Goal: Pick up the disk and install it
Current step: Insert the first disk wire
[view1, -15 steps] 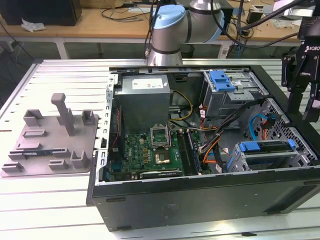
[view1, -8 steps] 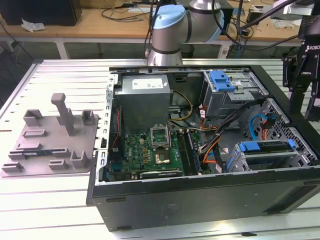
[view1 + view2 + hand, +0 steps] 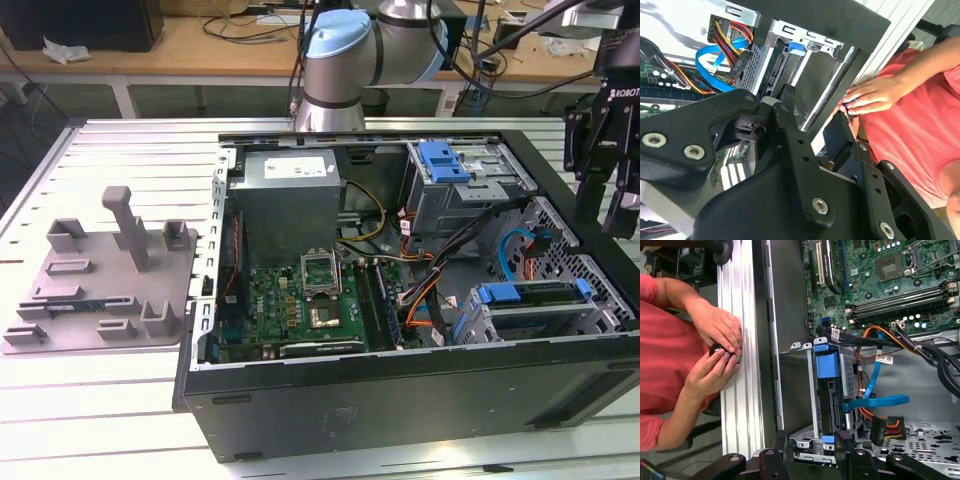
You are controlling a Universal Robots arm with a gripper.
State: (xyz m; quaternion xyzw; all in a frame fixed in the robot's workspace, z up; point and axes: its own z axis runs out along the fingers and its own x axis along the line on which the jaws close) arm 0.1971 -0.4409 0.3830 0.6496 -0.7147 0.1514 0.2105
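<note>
The disk [image 3: 530, 294], edged by blue rails, sits in the drive cage at the front corner of the open computer case [image 3: 400, 400], on the exterior view's right. In the first wrist view I look down on the disk's edge [image 3: 828, 405], with a blue tab at its end. In the second wrist view the same disk [image 3: 785, 70] shows in its slot. My gripper [image 3: 603, 205] hangs above and outside the case's side wall, beyond the cage. The gripper [image 3: 812, 447] is open with nothing between the black fingers [image 3: 790, 107].
A person in a red shirt has both hands [image 3: 720, 347] on the aluminium table just outside the case wall, holding a small object. Blue and orange cables [image 3: 875, 400] run beside the cage. A grey fixture plate [image 3: 100, 285] lies on the exterior view's left. A second blue bracket [image 3: 445, 160] tops the rear bay.
</note>
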